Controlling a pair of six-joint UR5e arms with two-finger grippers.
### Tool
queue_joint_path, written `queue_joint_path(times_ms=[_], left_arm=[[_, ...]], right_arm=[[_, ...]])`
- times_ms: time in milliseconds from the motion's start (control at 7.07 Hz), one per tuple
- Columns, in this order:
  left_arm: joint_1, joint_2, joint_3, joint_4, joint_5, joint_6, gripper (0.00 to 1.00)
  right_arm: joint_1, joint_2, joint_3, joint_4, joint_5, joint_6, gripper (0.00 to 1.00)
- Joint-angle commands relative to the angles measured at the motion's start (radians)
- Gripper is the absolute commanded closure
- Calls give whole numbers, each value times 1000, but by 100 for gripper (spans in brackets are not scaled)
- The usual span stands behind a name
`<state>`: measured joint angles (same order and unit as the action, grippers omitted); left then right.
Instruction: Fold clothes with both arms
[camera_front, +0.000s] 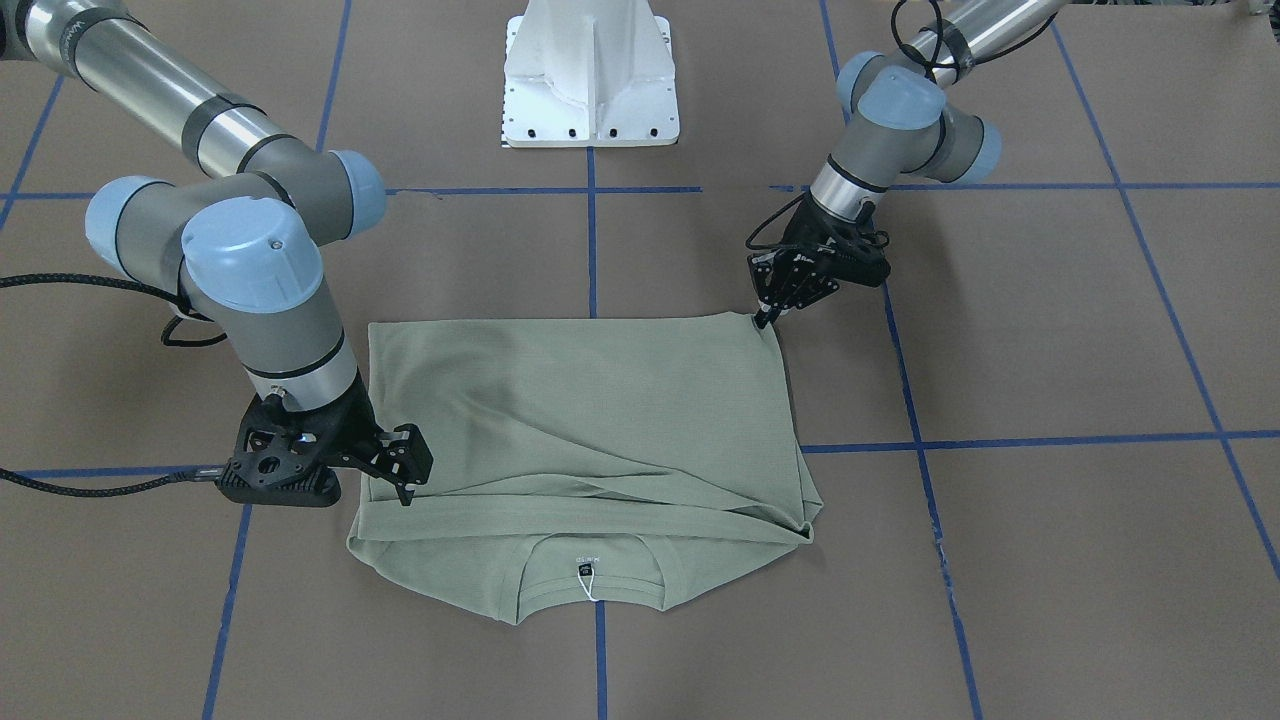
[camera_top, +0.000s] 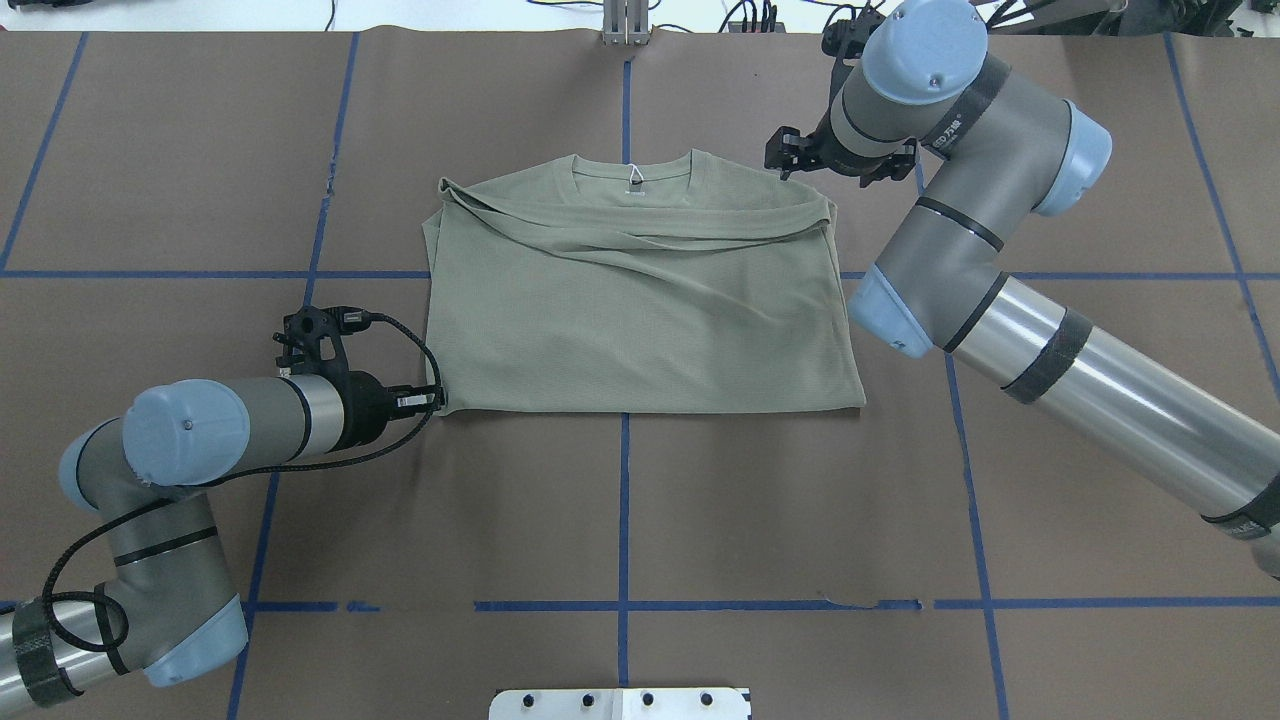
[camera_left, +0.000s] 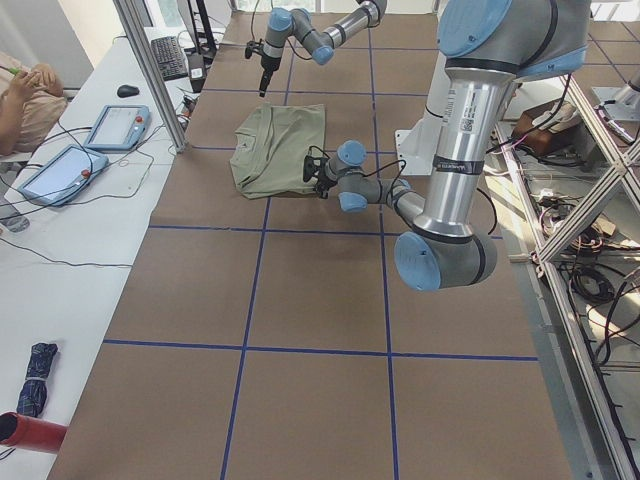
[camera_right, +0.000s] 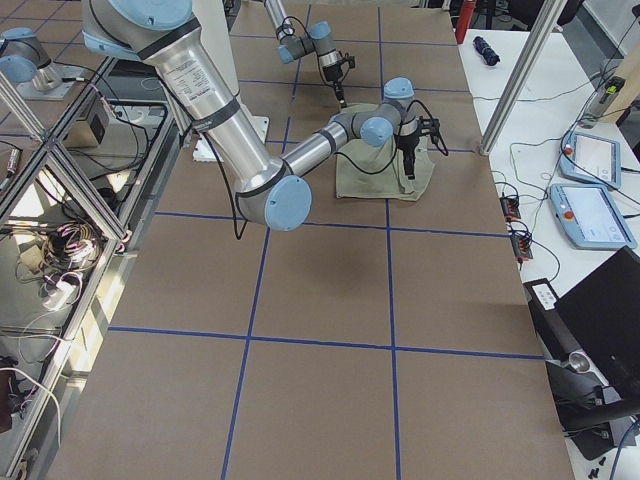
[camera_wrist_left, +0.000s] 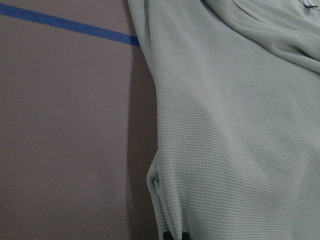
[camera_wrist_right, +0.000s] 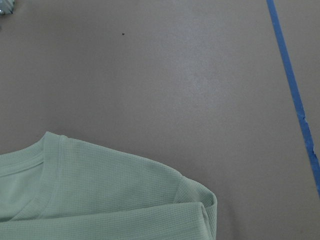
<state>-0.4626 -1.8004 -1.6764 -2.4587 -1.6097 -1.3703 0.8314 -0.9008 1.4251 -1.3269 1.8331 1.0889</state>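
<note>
The sage-green shirt (camera_top: 640, 320) lies on the brown table as a rough rectangle. Its lower part is doubled up toward the ribbed collar (camera_top: 632, 170), which points away from the robot and carries a black tag on a white loop. My left gripper (camera_top: 438, 399) sits low at the shirt's near left corner and is shut on it. The left wrist view shows the fabric (camera_wrist_left: 235, 125) bunching into the black fingertips (camera_wrist_left: 170, 235). My right gripper (camera_front: 400, 478) hovers open beside the far right shoulder corner (camera_wrist_right: 200, 200) and holds nothing. The shirt (camera_front: 590, 420) rests flat beneath it.
Blue tape lines (camera_top: 625, 500) divide the brown table top. The white pedestal base (camera_front: 590, 80) stands at the robot's side. Beyond the table's far edge, a side bench holds tablets (camera_left: 115, 125) and a person's hand (camera_left: 30, 85).
</note>
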Motion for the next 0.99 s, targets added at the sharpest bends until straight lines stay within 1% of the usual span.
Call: queue_joint_path(times_ms=[0,142,283,425,566,849], left_arm=[[-43,18,-26,6,-6,134,100],[-144,16,-10,15,-7,246,100],[-256,7,57,15,-21,369,100],[-348,-48,164,12,-47,452,100],[-414,-144,296,12,-47,533,100],[-474,-387,627,10,-36,608,100]], right_arm=[[0,0,-2,0,0,-4,0],[0,0,-2,0,-2,-3,0],[-2,2,-2,0,-2,2,0],[-3,2,-2,2,-2,2,0],[-5,2,0,2,-2,3,0],[-6,3,1,2,-2,5,0]])
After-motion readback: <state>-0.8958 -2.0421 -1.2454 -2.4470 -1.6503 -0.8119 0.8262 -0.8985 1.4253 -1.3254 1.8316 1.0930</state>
